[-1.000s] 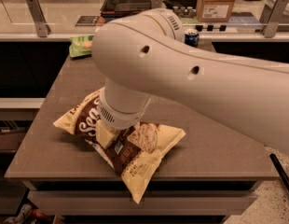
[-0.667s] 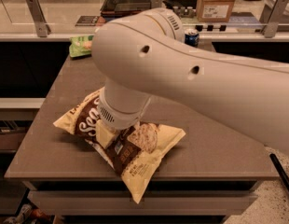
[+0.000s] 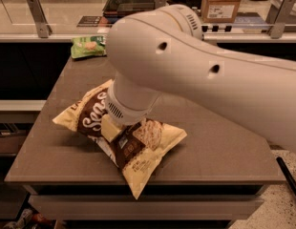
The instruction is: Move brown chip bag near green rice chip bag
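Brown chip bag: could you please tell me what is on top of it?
The gripper sits on the middle of the brown chip bag, below the white arm, which hides part of the lettering.

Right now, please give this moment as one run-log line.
claw: at brown chip bag centre | green rice chip bag: far-left table corner, apart

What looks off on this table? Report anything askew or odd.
The brown chip bag lies skewed across the table, its lower corner hanging over the front edge. The gripper sits on its middle, beneath the arm. The green rice chip bag lies at the far left corner. Nothing spilled.
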Robot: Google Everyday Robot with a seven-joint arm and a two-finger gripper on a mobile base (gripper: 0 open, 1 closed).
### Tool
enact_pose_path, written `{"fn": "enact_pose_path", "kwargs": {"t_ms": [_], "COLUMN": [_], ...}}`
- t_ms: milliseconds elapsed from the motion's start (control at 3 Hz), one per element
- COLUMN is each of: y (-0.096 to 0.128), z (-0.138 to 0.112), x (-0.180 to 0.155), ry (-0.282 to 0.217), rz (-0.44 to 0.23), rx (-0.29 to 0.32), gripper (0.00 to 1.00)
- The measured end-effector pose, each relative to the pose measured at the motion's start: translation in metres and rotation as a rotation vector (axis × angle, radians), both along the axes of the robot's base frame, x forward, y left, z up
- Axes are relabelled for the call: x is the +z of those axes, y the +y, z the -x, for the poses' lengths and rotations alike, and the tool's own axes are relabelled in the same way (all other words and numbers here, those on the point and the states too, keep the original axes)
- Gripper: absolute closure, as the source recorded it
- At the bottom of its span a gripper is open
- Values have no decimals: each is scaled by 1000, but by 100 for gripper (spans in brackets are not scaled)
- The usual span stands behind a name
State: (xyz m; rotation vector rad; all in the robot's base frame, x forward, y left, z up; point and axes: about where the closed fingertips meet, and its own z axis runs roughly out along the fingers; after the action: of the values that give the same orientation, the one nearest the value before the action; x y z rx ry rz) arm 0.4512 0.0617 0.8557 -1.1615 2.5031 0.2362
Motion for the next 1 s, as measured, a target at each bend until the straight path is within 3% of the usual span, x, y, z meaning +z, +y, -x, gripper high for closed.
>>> {"fn": "enact_pose_path", "kwargs": {"t_ms": [333,1000], "y": [-9,-9], "z": [-23,-67], "x": [31,72], "ry": [-132,-306], "rz": [-40,-108], "rx": [11,36], "gripper": [100,100]}}
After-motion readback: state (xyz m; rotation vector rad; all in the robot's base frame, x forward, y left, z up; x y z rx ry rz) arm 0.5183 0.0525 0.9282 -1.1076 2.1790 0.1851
